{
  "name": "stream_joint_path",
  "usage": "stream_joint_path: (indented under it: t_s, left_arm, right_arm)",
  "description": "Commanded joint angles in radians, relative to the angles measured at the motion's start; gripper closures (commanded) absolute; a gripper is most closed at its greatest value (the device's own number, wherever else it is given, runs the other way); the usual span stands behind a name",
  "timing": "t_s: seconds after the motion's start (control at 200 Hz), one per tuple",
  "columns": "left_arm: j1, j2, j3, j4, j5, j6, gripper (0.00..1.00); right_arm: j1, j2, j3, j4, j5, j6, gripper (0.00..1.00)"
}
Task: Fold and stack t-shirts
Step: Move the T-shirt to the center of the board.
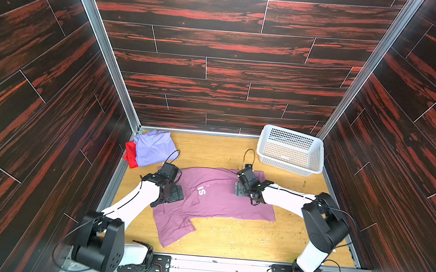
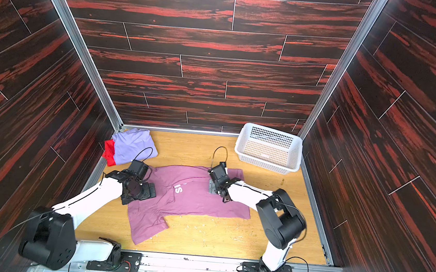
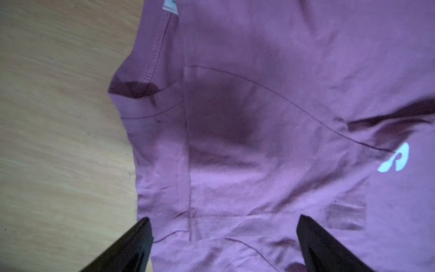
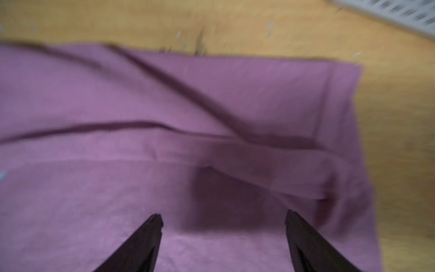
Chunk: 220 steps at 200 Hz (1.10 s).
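Note:
A pink-mauve t-shirt [image 1: 219, 201] [image 2: 195, 196] with white lettering lies spread on the wooden table, one sleeve pointing to the front. My left gripper [image 1: 173, 192] [image 3: 223, 217] hovers open over its left part near a seam, with only cloth [image 3: 259, 117] below the fingers. My right gripper [image 1: 242, 188] [image 4: 223, 213] stands open over the shirt's far right part, where the cloth [image 4: 164, 106] is creased near the hem. A folded lavender t-shirt [image 1: 154, 147] lies on a red t-shirt [image 1: 131, 153] in the far left corner.
A white perforated basket [image 1: 292, 140] stands in the far right corner, its rim [image 4: 400, 14] showing in the right wrist view. Dark wood-pattern walls enclose the table on three sides. Bare tabletop [image 1: 229, 240] lies in front of the shirt.

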Motion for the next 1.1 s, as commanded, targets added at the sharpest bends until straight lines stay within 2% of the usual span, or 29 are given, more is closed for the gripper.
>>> stream_joint_path:
  t_s: [0.0, 0.105, 0.266, 0.456, 0.887, 1.012, 1.097]
  left_arm:
    - [-0.001, 0.127, 0.043, 0.081, 0.013, -0.013, 0.0]
    - [0.001, 0.241, 0.085, 0.158, 0.037, -0.013, 0.0]
    - [0.014, 0.388, 0.151, 0.174, 0.061, 0.008, 0.0]
    - [0.076, 0.472, 0.18, 0.2, 0.08, 0.034, 0.0]
    - [0.115, 0.533, 0.388, 0.159, 0.049, 0.12, 0.0]
    - [0.116, 0.488, 0.397, 0.151, 0.052, 0.141, 0.0]
    - [0.115, 0.41, 0.366, 0.146, 0.047, 0.155, 0.0]
  right_arm:
    - [0.002, 0.013, 0.028, -0.011, -0.023, 0.03, 0.14]
    - [0.002, 0.019, 0.024, -0.024, -0.02, 0.041, 0.14]
    - [0.002, 0.029, 0.029, -0.052, 0.0, 0.047, 0.14]
    - [0.002, 0.077, 0.066, -0.081, 0.004, 0.05, 0.13]
    - [-0.028, 0.197, 0.189, -0.12, 0.065, 0.031, 0.13]
    - [-0.041, 0.197, 0.207, -0.129, 0.084, 0.019, 0.13]
    - [-0.041, 0.172, 0.198, -0.122, 0.081, 0.015, 0.13]
